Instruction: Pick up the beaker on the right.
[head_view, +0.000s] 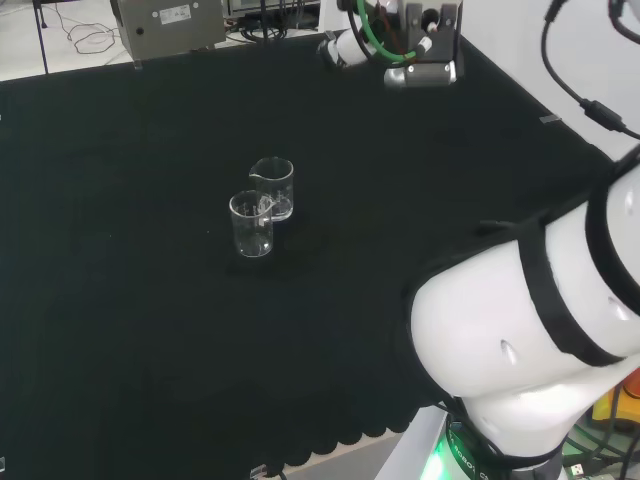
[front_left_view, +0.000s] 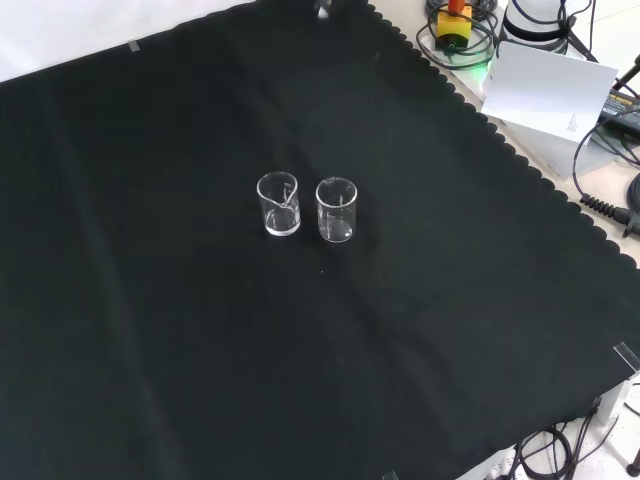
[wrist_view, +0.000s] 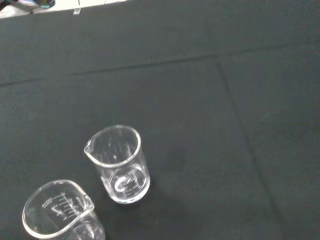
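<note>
Beakers of clear glass stood upright, close side by side, near the middle of the black cloth (front_left_view: 150, 330). In the front view the right beaker (front_left_view: 336, 209) stood just beside the left beaker (front_left_view: 278, 204); in the head view one (head_view: 251, 224) stood nearer than the other (head_view: 273, 188). Whether the hand's fingers were spread or curled could not be told.
</note>
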